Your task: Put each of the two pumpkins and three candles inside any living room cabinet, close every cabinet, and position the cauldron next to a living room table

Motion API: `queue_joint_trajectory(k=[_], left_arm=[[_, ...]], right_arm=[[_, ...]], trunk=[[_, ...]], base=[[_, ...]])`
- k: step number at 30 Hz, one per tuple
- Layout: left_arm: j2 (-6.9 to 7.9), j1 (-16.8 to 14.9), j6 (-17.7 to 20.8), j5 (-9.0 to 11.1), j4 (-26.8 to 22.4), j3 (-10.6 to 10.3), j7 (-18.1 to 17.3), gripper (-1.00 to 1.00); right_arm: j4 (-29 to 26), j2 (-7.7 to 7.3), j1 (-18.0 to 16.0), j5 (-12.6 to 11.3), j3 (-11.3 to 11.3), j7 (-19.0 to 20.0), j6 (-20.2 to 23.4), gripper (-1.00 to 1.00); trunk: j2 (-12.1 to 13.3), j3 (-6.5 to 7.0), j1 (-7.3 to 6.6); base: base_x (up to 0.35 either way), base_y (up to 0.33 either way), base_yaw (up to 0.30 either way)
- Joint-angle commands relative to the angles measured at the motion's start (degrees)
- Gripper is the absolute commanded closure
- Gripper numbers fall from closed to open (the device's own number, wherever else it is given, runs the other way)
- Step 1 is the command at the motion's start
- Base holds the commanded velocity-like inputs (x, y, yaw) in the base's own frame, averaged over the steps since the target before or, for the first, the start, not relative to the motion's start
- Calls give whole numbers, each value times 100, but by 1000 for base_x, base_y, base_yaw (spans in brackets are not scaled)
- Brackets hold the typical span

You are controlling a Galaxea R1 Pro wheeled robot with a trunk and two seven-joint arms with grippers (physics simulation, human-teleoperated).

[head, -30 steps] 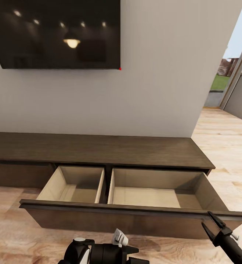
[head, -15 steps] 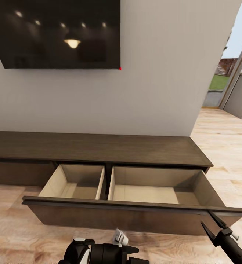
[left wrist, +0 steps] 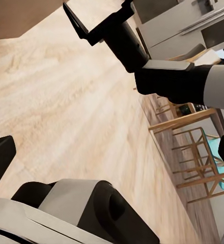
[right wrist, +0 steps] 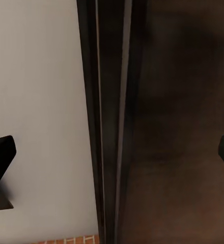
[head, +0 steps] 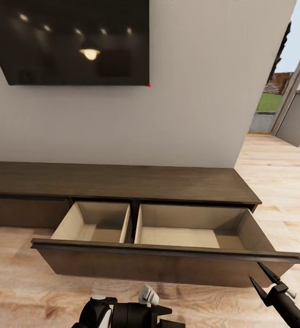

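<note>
below the tv (head: 72,41), cabinet (head: 122,182) drawer pulled out, right gripper (head: 262,278) parted

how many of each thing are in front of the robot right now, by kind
cabinet: 1
open drawer: 1, two empty compartments
wall TV: 1
right gripper: 1, fingers apart near the drawer front
pumpkins seen: 0
candles seen: 0
Total: 4
</note>
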Motion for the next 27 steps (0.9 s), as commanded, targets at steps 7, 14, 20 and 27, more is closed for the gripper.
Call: queue_joint_trajectory(k=[7,14,20,27], left_arm=[[0,-2,40,31,0,-2,5,-100],[0,-3,40,31,0,-2,0,-100],[0,-2,45,37,-13,-2,-11,-100],[0,-2,47,38,-17,-2,-12,-100]], right_arm=[[4,1,-2,-28,11,0,44,-100],[4,1,-2,-27,11,-2,44,-100],[-2,-2,-2,-29,10,6,45,-100],[-4,-2,-2,-27,11,6,44,-100]], trunk=[[-2,-5,-2],[-2,-5,-2],[-2,-5,-2],[2,62,-9]], base=[[-196,0,0],[-82,0,0],[-6,0,0],[0,0,0]])
